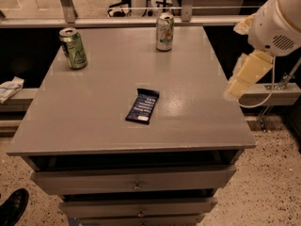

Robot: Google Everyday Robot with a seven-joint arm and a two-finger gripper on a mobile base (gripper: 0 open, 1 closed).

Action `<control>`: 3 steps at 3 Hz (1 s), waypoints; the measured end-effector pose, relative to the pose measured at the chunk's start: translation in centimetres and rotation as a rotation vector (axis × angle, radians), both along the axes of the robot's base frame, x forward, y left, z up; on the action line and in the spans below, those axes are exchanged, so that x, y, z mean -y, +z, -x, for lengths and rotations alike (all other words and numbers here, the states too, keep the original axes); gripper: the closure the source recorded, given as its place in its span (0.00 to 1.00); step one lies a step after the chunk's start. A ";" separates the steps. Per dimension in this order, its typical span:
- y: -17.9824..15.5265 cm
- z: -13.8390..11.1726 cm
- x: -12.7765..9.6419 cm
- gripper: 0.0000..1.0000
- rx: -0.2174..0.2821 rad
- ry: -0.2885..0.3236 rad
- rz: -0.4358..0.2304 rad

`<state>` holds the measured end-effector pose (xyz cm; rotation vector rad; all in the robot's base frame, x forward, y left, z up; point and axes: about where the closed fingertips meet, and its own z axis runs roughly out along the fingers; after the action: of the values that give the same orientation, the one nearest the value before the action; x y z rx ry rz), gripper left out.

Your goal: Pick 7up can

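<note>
Pale silver 7up can upright at the desk's far edge, well left of and beyond the end effector. It hangs off the right side, probably pre-reach; it's open and empty. Green can and blue packet lie farther left.

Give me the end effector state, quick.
End effector: open and empty; it hangs beyond the table's right edge, far from the 7up can.

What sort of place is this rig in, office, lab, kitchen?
Likely an office or lab. Rolling office chair bases stand behind the rail, the floor is speckled terrazzo, and the 7up can sits on a grey drawer cabinet. The gripper hangs beside the cabinet at the picture's right.
</note>
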<state>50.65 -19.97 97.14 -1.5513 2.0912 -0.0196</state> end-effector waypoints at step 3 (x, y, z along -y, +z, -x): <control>0.8 -8.5 -4.4 0.00 0.205 -0.042 -0.247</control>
<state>59.19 -15.54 97.94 -1.3016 1.8872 0.0605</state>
